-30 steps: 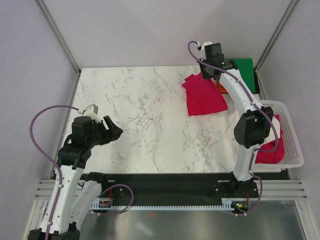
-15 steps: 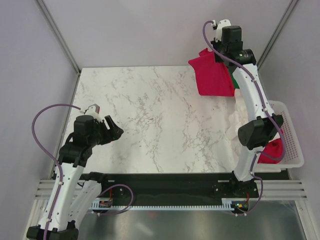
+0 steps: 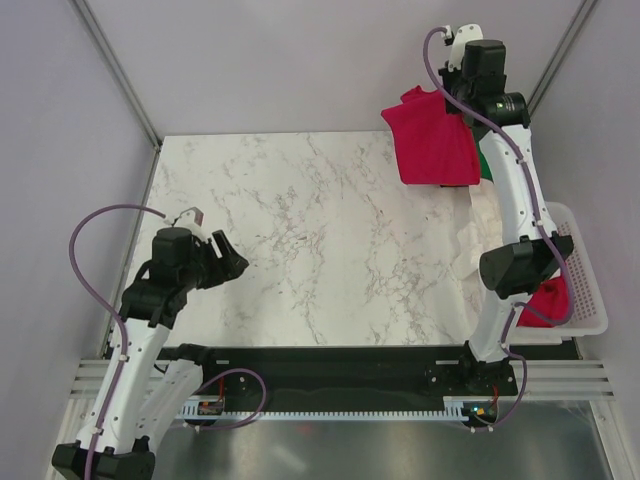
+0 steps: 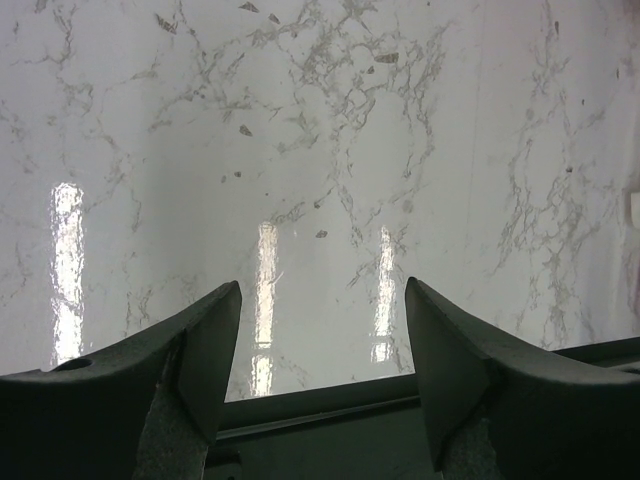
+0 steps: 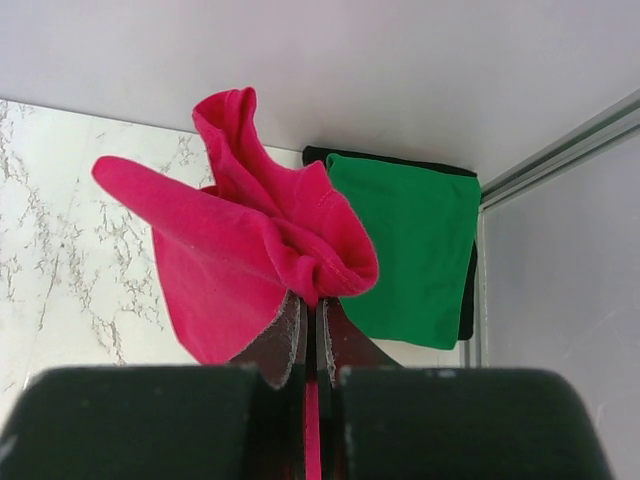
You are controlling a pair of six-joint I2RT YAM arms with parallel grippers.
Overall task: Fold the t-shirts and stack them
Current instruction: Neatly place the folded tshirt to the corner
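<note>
My right gripper (image 3: pixel 455 95) is shut on a crimson-red t-shirt (image 3: pixel 432 145) and holds it in the air over the table's far right corner; in the right wrist view the red cloth (image 5: pixel 250 250) is bunched between my closed fingers (image 5: pixel 312 305). A folded green t-shirt (image 5: pixel 405 250) lies flat below it in the far right corner, on something dark; only a sliver of green (image 3: pixel 484 163) shows from above. Another crimson-red shirt (image 3: pixel 545 300) and white cloth (image 3: pixel 480 235) lie in the basket. My left gripper (image 3: pixel 232 262) is open and empty above the table's left side.
A white slotted plastic basket (image 3: pixel 590 270) stands at the right edge of the marble table (image 3: pixel 300 230). Grey walls enclose the table at the back and sides. A black rail (image 4: pixel 330 410) runs along the near edge.
My right gripper has lifted the red t-shirt off the table and carried it up and to the right, toward the far right corner. The left arm has barely moved.
</note>
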